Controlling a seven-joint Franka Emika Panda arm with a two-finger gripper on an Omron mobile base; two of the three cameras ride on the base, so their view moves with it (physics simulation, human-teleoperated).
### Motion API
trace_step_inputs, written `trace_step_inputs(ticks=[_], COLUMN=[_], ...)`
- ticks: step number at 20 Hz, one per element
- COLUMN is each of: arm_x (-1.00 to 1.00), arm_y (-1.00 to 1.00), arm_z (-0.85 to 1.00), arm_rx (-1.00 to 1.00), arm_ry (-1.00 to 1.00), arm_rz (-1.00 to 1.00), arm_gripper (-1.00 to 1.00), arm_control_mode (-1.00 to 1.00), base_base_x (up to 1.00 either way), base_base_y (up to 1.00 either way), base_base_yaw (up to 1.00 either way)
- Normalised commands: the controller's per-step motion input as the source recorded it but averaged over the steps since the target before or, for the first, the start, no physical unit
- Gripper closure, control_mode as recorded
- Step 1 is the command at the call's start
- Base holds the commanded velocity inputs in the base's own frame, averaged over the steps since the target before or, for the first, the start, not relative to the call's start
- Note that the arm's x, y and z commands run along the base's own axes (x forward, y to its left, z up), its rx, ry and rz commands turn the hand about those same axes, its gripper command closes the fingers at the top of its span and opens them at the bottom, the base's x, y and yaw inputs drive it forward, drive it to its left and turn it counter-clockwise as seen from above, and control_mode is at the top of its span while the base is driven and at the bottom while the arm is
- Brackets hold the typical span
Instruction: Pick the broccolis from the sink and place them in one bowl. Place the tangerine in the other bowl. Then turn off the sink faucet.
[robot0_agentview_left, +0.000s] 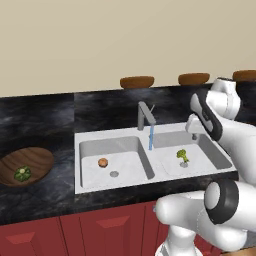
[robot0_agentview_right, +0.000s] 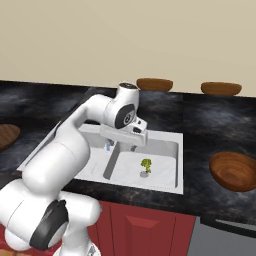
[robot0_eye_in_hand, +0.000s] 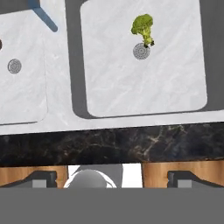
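One broccoli floret already lies in the wide wooden bowl on the table; the second floret stands by the right basin's drain, so you are on the second pick. Your claw hangs fully open and empty, above the sink's front edge. Next, judged from here: reach forward, descend over the floret and close on it; the tangerine waits in the left basin, and the faucet is running.

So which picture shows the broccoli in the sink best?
The hand view: the broccoli is biggest there, seen from above beside the drain. Both base views show it small in the right basin.
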Motion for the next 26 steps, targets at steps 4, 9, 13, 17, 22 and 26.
trace_step_inputs(ticks=[4,9,13,17,22,26], arm_x=[0.18,0.07,0.23,0.24,0.26,0.36], arm_y=[-0.13,0.00,0.00,-0.10,-0.27,-0.16], arm_z=[-0.39,-0.28,-0.12,-0.14,-0.16,-0.36], arm_rx=[0.00,0.00,0.00,0.00,0.00,0.00], arm_ry=[-0.22,-0.22,-0.08,0.02,0.03,0.00], arm_rz=[0.00,0.00,0.00,0.00,0.00,0.00], arm_gripper=[-1.00,-1.00,-1.00,-1.00,-1.00,-1.00], arm_control_mode=[-1.00,-1.00,-1.00,-1.00,-1.00,-1.00], base_base_x=[0.00,0.00,0.00,0.00,0.00,0.00], base_base_y=[0.00,0.00,0.00,0.00,0.00,0.00], base_base_yaw=[0.00,0.00,0.00,0.00,0.00,0.00])
